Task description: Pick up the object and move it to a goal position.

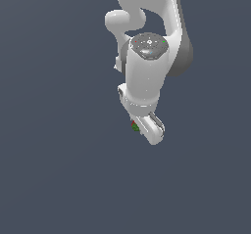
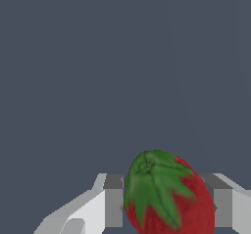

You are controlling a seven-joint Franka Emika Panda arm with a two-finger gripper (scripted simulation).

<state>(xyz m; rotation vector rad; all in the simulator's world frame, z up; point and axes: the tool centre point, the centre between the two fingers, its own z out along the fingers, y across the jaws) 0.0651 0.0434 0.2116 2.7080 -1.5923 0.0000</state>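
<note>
1. Where the wrist view looks along the gripper (image 2: 169, 206), we see its two grey-padded fingers (image 2: 113, 206) pressed against opposite flanks of the strawberry (image 2: 169, 198), so the gripper is closed on the fruit.
2. We note that the strawberry's red body sits between the fingers, with its green leafy cap (image 2: 152, 181) turned toward the wrist camera and spread over the near side of the fruit.
3. We find the same strawberry (image 1: 135, 126) in the exterior view as a small red-and-green speck just beside the white gripper (image 1: 147, 130), on the exterior view's left of it and mostly hidden by it.
4. We observe the Panda arm (image 1: 147, 66) hanging down from the upper edge of the exterior view, its wrist and gripper at its lower end.
5. We see only a uniform dark grey-blue surface (image 1: 59, 169) around the gripper; whether the strawberry touches it we cannot tell.
</note>
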